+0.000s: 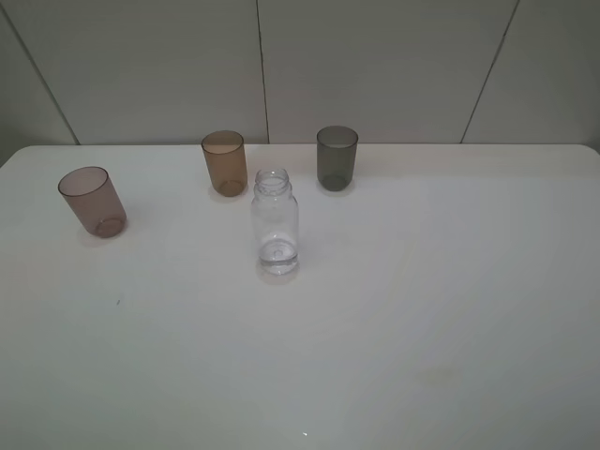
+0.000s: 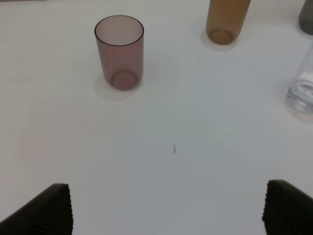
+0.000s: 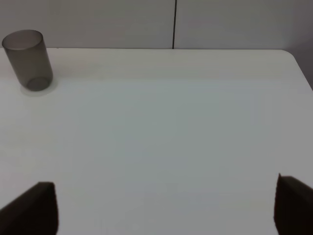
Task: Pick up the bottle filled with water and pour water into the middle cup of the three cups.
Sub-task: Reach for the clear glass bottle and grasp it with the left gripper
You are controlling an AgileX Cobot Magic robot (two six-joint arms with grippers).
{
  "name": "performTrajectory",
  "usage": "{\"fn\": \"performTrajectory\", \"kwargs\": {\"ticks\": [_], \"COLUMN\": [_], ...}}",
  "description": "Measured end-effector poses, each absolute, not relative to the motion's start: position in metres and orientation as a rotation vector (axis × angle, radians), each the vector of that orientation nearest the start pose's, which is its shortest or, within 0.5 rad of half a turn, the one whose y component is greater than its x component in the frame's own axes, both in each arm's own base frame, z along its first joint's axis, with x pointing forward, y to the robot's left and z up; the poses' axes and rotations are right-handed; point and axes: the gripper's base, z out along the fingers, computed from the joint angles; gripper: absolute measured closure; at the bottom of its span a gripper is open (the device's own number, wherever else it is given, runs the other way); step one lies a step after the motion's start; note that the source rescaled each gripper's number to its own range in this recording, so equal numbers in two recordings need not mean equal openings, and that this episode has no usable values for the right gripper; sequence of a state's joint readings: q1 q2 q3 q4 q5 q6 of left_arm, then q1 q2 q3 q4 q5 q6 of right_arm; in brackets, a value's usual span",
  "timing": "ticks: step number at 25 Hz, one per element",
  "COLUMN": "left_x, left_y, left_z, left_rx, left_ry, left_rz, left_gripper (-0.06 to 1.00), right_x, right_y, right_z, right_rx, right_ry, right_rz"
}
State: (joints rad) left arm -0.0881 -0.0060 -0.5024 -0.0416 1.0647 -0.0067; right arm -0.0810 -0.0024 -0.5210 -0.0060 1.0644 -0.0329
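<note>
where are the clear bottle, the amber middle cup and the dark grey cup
bottle (image 1: 275, 225): exterior high view, on its clear body, about midway up
middle cup (image 1: 225, 164): exterior high view, on its amber side wall
smoky-grey cup (image 3: 29, 61): right wrist view, on its side wall below the rim

White table (image 1: 422, 328), perhaps panelled wall (image 1: 375, 66)

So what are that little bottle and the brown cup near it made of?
The bottle looks like clear, glossy plastic: fully see-through with a moulded threaded neck. The brown cup seems tinted translucent plastic, slightly frosted; glass can't be ruled out.
</note>
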Motion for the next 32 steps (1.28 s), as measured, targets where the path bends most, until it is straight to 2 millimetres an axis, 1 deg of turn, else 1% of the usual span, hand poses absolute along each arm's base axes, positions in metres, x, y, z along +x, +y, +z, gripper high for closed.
{"fn": "performTrajectory", "kwargs": {"ticks": [20, 22, 25, 27, 29, 32], "left_x": [-0.007, -0.004, 0.017, 0.042, 0.066, 0.103], "left_y": [-0.003, -0.003, -0.004, -0.007, -0.015, -0.029], "left_z": [0.278, 0.279, 0.284, 0.289, 0.292, 0.289], "left_rx": [0.085, 0.085, 0.094, 0.119, 0.154, 0.24], "left_ry": [2.039, 2.052, 2.148, 2.184, 2.189, 2.19], "left_rz": [-0.108, -0.102, -0.084, -0.093, -0.155, -0.285], "left_gripper": [-0.03, -0.03, -0.03, -0.03, -0.03, -0.03], "right_x": [-0.008, -0.008, -0.008, -0.008, -0.008, -0.008], "right_y": [0.0, 0.0, 0.0, 0.0, 0.0, 0.0], "right_z": [0.283, 0.283, 0.283, 0.283, 0.283, 0.283], "right_rx": [0.049, 0.049, 0.049, 0.049, 0.049, 0.049], "right_ry": [2.025, 2.025, 2.025, 2.025, 2.025, 2.025], "right_rz": [-0.079, -0.079, -0.079, -0.079, -0.079, -0.079]}}
